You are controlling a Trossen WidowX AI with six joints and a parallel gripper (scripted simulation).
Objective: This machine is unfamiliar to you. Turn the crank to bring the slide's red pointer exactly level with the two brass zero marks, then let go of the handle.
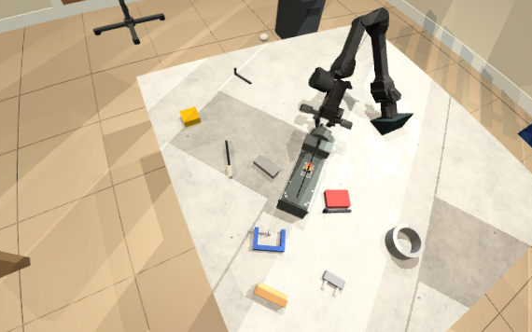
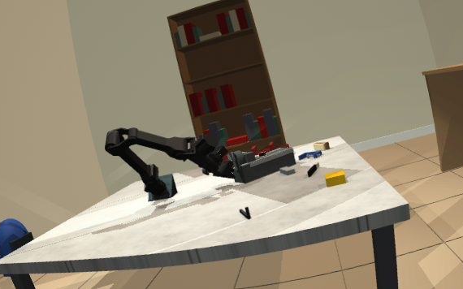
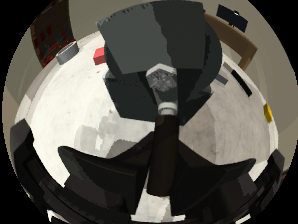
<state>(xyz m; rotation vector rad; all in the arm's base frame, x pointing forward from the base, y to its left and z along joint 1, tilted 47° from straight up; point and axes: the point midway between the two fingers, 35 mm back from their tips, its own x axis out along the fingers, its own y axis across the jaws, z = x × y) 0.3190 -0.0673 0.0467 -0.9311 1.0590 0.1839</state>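
The dark grey machine (image 1: 315, 183) (image 2: 267, 167) (image 3: 132, 45) lies on the table with its crank end toward the arm. Its red pointer (image 1: 310, 164) shows on top, close to small yellow-orange parts around the middle of the slot. Whether it is level with the brass marks is too small to tell. The crank's pale hexagonal hub (image 3: 162, 80) faces the wrist camera, and a dark brown handle (image 3: 164, 160) sticks out toward it. My gripper (image 1: 317, 123) (image 3: 160, 136) is shut on the handle, one finger on each side. In the exterior view the fingertips are hidden.
A grey block (image 1: 266, 166) (image 2: 287, 170) and a black-and-tan tool (image 1: 228, 154) lie on one side of the machine, a red block (image 1: 337, 199) (image 3: 100, 56) on the other. A blue clamp (image 1: 270, 248) and grey ring (image 1: 393, 244) lie past its far end. A yellow block (image 1: 190, 117) (image 2: 335, 179) is farther off.
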